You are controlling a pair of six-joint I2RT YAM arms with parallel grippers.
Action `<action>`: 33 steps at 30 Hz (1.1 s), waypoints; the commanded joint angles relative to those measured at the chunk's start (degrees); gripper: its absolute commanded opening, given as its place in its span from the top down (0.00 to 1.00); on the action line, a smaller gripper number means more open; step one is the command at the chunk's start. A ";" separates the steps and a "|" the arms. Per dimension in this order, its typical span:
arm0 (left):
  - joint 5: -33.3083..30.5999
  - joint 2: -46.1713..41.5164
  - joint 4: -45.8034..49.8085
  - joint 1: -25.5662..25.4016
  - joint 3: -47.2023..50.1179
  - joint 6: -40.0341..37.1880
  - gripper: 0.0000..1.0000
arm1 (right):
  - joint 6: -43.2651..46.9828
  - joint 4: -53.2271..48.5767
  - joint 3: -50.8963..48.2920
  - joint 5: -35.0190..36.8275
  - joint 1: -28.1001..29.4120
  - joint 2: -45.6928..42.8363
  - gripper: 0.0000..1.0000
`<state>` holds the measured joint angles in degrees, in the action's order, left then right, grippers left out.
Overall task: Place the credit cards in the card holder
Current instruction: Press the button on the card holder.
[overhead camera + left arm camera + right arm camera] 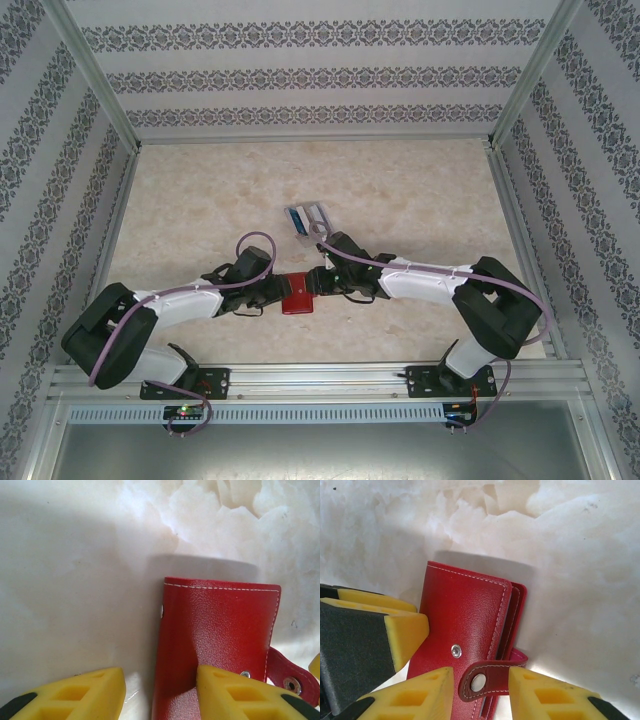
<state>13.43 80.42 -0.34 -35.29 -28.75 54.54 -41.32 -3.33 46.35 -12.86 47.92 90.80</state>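
Observation:
The card holder is a red wallet lying folded shut on the table between my two grippers. In the left wrist view, my left gripper is open: one fingertip sits on the table beside the card holder and the other rests on its cover. My right gripper is open, its fingers on either side of the unsnapped snap tab of the card holder. The credit cards, blue and pale, stand in a clear tray farther back.
The clear slotted tray sits just behind the right wrist. A finger of the left gripper crowds the wallet's left side in the right wrist view. Patterned walls and metal posts enclose the pale marble-patterned table.

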 commanded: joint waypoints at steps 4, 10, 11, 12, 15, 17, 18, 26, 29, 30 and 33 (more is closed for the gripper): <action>0.04 6.93 -1.55 -1.07 0.94 0.65 0.56 | 1.40 -0.49 2.59 0.02 1.51 2.12 0.65; 0.35 7.64 -1.80 -1.01 0.84 0.91 0.57 | 2.85 -2.50 3.96 2.15 2.55 2.69 0.88; 0.53 7.65 -1.90 -1.01 0.87 0.94 0.57 | 3.12 -2.97 4.05 2.60 2.78 2.48 0.91; 0.55 7.64 -1.90 -1.04 0.89 1.00 0.57 | 3.25 -3.23 4.18 2.97 2.95 2.37 0.93; 1.08 7.56 -2.30 -1.01 0.82 1.16 0.59 | 3.53 -3.63 4.27 3.44 3.13 2.18 0.99; 1.41 7.32 -2.29 -1.06 0.77 1.18 0.60 | 3.53 -3.72 4.26 3.37 3.10 2.41 1.00; 1.52 7.30 -2.30 -1.08 0.78 1.09 0.61 | 3.57 -3.79 4.20 3.58 3.18 2.44 1.00; 2.63 7.20 -2.32 -1.06 0.55 1.48 0.62 | 2.64 -0.52 3.66 3.60 3.32 2.60 1.00; 3.26 6.86 -1.25 -1.01 0.27 2.89 0.64 | 1.26 0.88 4.31 3.61 3.32 3.79 1.00; 3.43 6.62 -1.35 -1.01 0.35 3.42 0.64 | 1.07 1.29 4.59 3.53 3.32 4.23 1.00; 3.50 5.95 -1.84 -1.01 0.90 4.40 0.64 | 0.73 2.20 5.05 2.78 3.31 5.51 1.00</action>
<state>13.67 81.67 0.78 -35.24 -29.93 56.49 -39.46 -3.14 49.95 -10.31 50.52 94.89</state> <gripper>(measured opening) 0.357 0.067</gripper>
